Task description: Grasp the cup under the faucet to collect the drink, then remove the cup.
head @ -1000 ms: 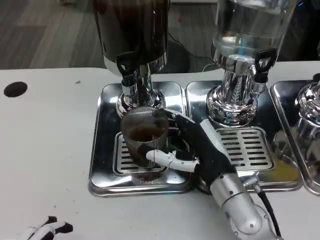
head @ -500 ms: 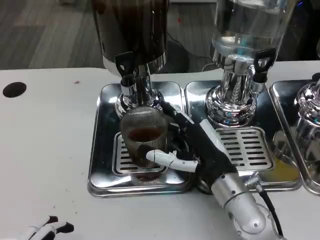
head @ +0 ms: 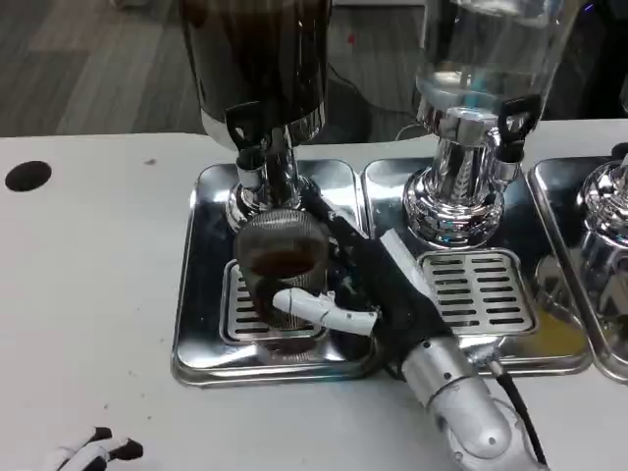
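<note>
A ribbed clear cup [head: 283,270] with dark drink in it stands on the drip grate [head: 245,319] of the left steel tray, below the black-handled faucet [head: 249,137] of the dark dispenser. My right hand [head: 368,285] grips the cup from its right side, with a white finger across the cup's front and dark fingers reaching behind it. The cup leans slightly to the left. Only the fingertips of my left hand [head: 93,449] show at the bottom left edge, held above the table and apart from everything.
A second dispenser with clear liquid [head: 471,118] stands on its own tray [head: 491,294] to the right. A third tray [head: 589,285] shows at the right edge. A dark round hole [head: 26,176] marks the white table at the far left.
My right hand and forearm have risen a little, with the fingers opened wider around the cup, and the cup now leans slightly. The left hand has stayed where it was.
</note>
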